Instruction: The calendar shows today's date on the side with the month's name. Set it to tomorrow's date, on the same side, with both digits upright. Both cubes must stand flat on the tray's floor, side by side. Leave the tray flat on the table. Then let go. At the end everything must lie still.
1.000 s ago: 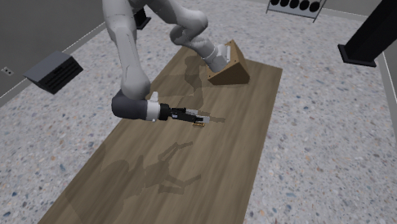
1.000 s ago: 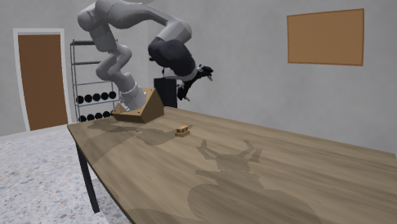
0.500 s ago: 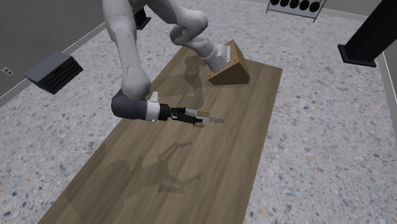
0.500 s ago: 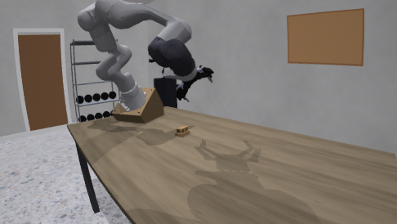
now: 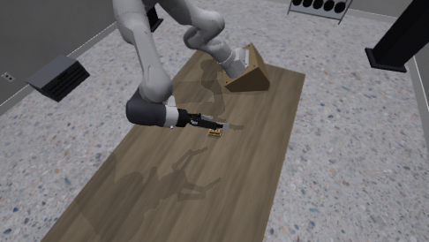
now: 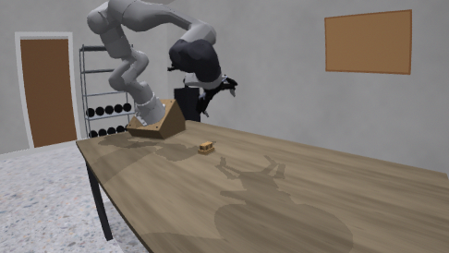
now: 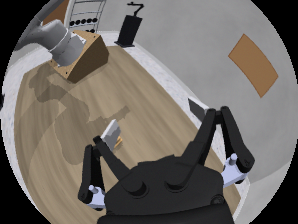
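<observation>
- And there it was, the calendar (image 5: pixel 214 132) (image 6: pixel 206 148) (image 7: pixel 119 143), sitting on the worktop (image 5: pixel 247 177) (image 6: pixel 323 185) (image 7: pixel 100 95), out in front of the arm's base (image 5: pixel 260 81) (image 6: pixel 174 124) (image 7: pixel 92 60)!
- Up above it hung the end effector (image 5: pixel 216 122) (image 6: pixel 219 102) (image 7: pixel 153 115), fingers spread wide, gripping nothing, well off the worktop.
- The cubes (image 6: pixel 206 146) looked to be in the tray (image 6: pixel 206 151), side by side, but the digits were far too small for me to read; today's date I couldn't tell, nor whether anything had been turned.
- So which step was this? My call: the approach, or a pause to look, with no cube in the grip.
- If the date still needed changing, the next move called for reading the month side, lining the fingers up over one cube and coming down gently, without nudging its neighbour or tipping the tray.
- If it was already right, the job was simply to stay away and let everything lie still.
- Tight quarters, mind: those fingers looked big beside such little cubes!

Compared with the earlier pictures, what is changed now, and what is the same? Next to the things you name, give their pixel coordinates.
The gripper (image 5: pixel 224 125) (image 6: pixel 220 103) (image 7: pixel 153 115) has shifted slightly toward the arm's base (image 5: pixel 258 81) (image 6: pixel 175 121) (image 7: pixel 95 62), so the top view shows more of the calendar (image 5: pixel 214 133) (image 6: pixel 206 149) (image 7: pixel 119 143). Nothing was taken hold of or let go. The calendar stayed in its place on the table (image 5: pixel 247 177) (image 6: pixel 152 180) (image 7: pixel 100 90).
</observation>
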### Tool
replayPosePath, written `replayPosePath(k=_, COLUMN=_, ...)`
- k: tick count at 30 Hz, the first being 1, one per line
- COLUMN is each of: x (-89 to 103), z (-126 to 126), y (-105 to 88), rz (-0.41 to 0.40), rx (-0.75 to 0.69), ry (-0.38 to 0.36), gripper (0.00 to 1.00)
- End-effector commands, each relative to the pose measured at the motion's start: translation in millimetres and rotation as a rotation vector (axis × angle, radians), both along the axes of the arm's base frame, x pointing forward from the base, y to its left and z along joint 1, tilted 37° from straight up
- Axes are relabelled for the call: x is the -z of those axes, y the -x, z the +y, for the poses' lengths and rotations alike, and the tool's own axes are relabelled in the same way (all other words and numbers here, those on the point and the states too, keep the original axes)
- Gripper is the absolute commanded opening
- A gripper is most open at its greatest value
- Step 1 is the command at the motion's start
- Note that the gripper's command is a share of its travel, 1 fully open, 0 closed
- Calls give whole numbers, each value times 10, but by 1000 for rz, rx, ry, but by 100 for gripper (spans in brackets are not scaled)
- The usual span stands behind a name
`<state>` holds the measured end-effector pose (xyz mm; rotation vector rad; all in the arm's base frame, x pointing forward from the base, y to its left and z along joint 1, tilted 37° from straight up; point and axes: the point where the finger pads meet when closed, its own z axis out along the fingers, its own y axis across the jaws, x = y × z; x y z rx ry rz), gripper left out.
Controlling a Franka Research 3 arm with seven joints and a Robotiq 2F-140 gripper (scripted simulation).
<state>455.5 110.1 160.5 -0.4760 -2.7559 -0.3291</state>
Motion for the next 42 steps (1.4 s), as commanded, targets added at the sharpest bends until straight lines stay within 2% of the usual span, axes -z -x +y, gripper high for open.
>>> replayPosePath(k=1, x=11, z=-40, y=-15, rz=-1, rx=24, ry=25, gripper=100)
replayPosePath(k=12, x=11, z=-40, y=-15, rz=-1, rx=24, ry=25, gripper=100)
replayPosePath(k=13, x=135, z=-198, y=166, rz=-10, rx=-37, ry=154, gripper=100)
replayPosePath(k=34, x=135, z=-198, y=166, rz=-10, rx=-37, ry=154, gripper=100)
replayPosePath(k=35, x=221, z=-359, y=300, rz=-34, rx=-101, ry=279, gripper=100)
replayPosePath(k=42, x=221, z=-359, y=300, rz=-34, rx=-101, ry=279, gripper=100)
